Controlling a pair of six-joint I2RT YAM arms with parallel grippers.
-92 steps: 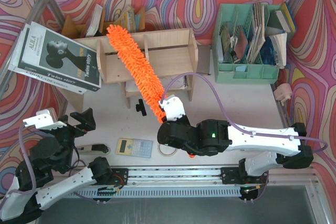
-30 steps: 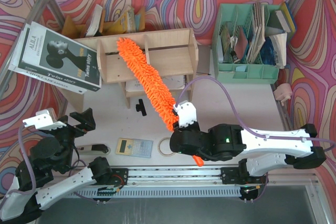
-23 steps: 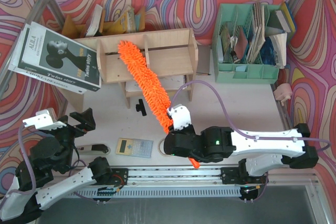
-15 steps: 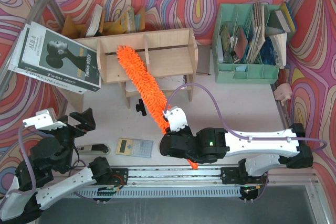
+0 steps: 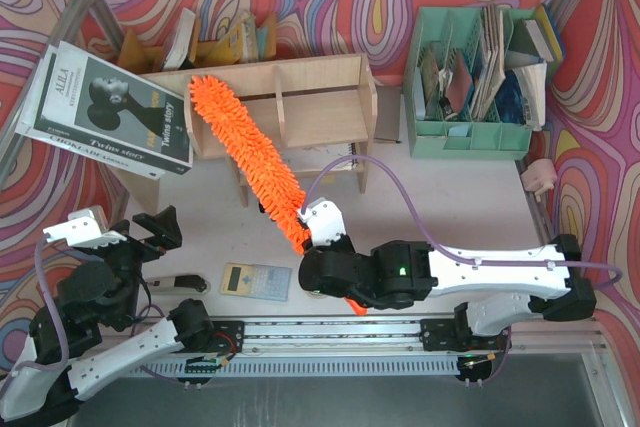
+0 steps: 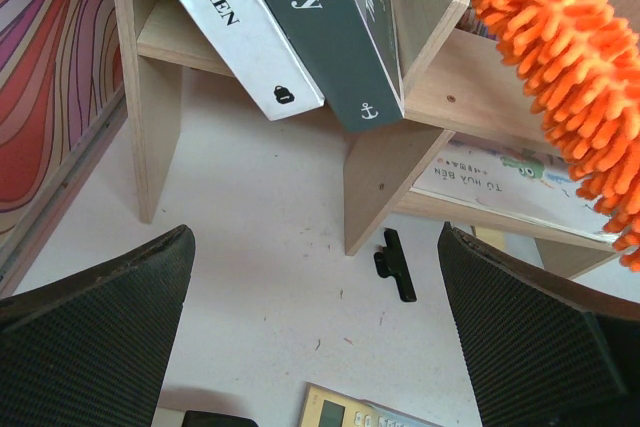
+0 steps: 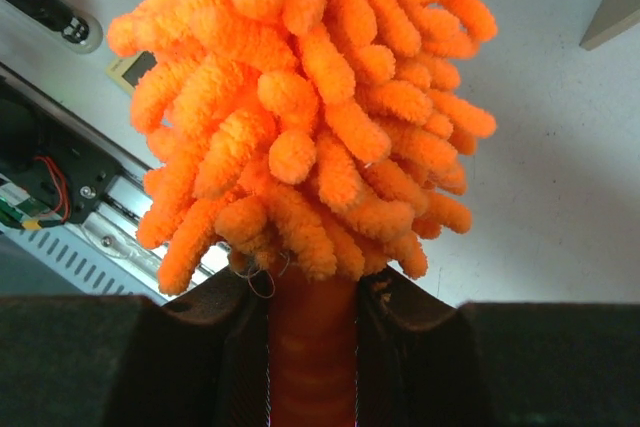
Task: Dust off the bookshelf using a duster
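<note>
The pale-wood bookshelf (image 5: 320, 97) stands at the table's back centre. The orange fluffy duster (image 5: 240, 147) runs diagonally from my right gripper (image 5: 318, 237) up to the shelf's top left corner, its tip lying on the top board. My right gripper (image 7: 312, 347) is shut on the duster's smooth orange handle (image 7: 312, 342), with the fluffy head (image 7: 310, 97) filling that view. My left gripper (image 5: 150, 230) stands open at the near left, nothing between its fingers (image 6: 95, 327). In the left wrist view the shelf's leg (image 6: 385, 172) and the duster's head (image 6: 570, 57) show ahead.
Large books (image 5: 105, 107) lean on the shelf's left end. A mint-green organiser (image 5: 480, 77) with papers stands at the back right. A calculator (image 5: 255, 280), a tape roll (image 5: 318, 285), a black clip (image 6: 395, 265) and a small black-and-white tool (image 5: 180, 285) lie on the table near the arms.
My right gripper has drawn left and slightly nearer, sweeping the duster's head leftward along the shelf's top from the middle section to its left corner. The left arm has not moved.
</note>
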